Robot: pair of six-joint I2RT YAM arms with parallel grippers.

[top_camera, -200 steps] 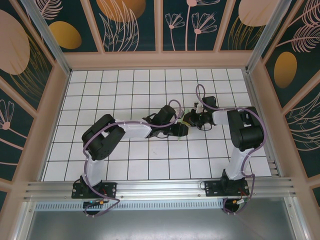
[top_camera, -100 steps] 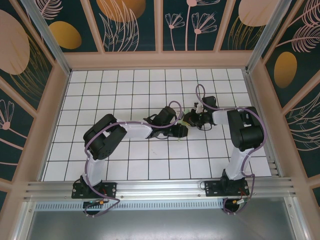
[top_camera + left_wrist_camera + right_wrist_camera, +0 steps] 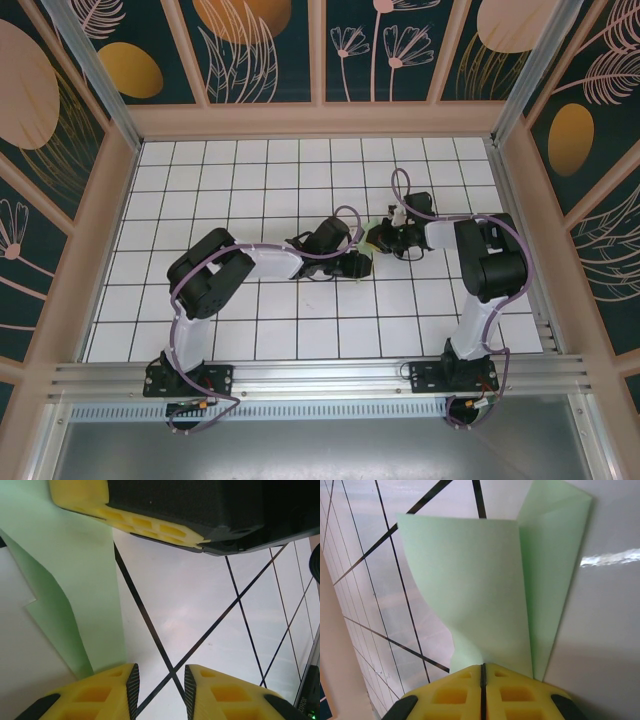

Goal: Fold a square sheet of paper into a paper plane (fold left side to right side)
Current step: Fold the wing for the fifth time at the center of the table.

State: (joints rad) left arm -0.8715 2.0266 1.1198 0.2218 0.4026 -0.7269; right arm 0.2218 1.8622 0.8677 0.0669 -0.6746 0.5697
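The right claw (image 3: 482, 677) is clamping the sheet of paper (image 3: 470, 590): its two yellow fingers are pressing together on the paper's lower edge at the bottom centre of the right wrist view. From that grip the pale green paper is spreading toward the top of the frame. One layer is curving across the centre, and a second, pointed flap is lying along its right side. The left claw (image 3: 160, 692) is standing with its jaws apart at the bottom of the left wrist view, holding nothing. The black grid lines of the white tiled table (image 3: 200, 605) are showing through the gap. In that view the paper is occupying the left side, tapering down to the claw's left finger; whether it is touching that finger cannot be told. In the top view both claws are meeting just right of the table's centre, with the paper showing as a small green patch between them.
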